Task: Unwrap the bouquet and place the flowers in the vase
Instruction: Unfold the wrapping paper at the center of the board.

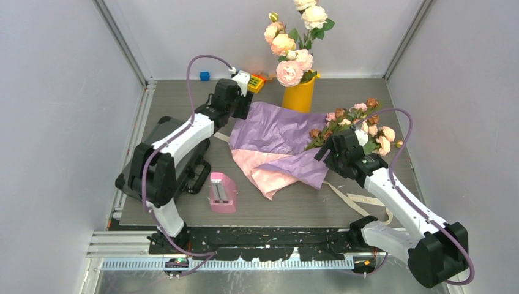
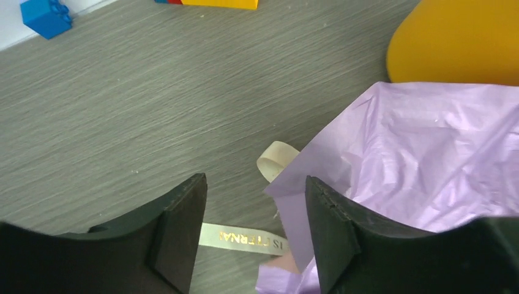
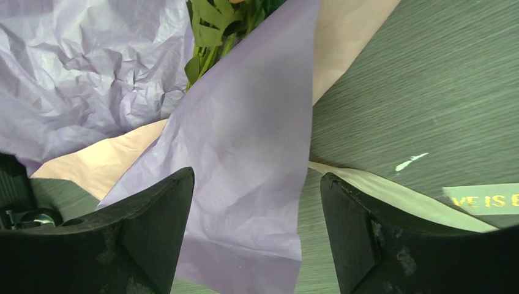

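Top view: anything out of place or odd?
Nothing damaged or spilled. Wrapping paper lies spread open, small flowers lying across its right edge, loose ribbon trailing beside it. Vase stands upright.

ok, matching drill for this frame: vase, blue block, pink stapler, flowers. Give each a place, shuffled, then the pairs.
Things
1. vase
2. blue block
3. pink stapler
4. flowers

Places
a. lying at the right edge of the paper
b. far back, left side
c. near side, left of the paper
d. back centre, big roses in it

Pairs: 1-d, 2-b, 3-c, 4-a
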Controlling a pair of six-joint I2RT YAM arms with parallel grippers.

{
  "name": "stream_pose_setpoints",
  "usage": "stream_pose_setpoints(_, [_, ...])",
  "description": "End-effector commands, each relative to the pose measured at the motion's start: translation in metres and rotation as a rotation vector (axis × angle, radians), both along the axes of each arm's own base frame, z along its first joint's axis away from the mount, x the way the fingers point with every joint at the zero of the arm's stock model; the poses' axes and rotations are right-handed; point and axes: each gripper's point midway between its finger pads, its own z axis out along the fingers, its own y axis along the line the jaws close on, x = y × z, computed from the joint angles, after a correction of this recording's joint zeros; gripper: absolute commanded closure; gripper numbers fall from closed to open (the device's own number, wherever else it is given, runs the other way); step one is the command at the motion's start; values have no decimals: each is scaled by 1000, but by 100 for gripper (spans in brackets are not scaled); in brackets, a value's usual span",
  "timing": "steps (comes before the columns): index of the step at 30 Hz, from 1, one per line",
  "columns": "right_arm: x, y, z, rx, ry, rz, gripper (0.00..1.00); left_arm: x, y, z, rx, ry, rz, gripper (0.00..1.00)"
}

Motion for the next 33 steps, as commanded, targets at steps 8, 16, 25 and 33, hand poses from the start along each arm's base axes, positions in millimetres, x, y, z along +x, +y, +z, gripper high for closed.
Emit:
stream_pose_setpoints(8, [15, -8, 76, -62, -175, 49, 23, -84, -60, 88, -319, -36, -133, 30])
stream_pose_setpoints(16, [50, 42, 81, 84, -208, 183, 36, -109, -110, 63, -435, 91, -255, 30])
stream_pose_setpoints(25, [75, 74, 14, 134, -70, 248, 41, -135, -131, -17, -509, 262, -237, 33])
stream_pose_setpoints(33, [65, 58, -33, 45, 34, 219, 41, -195, -162, -73, -466, 387, -274, 35])
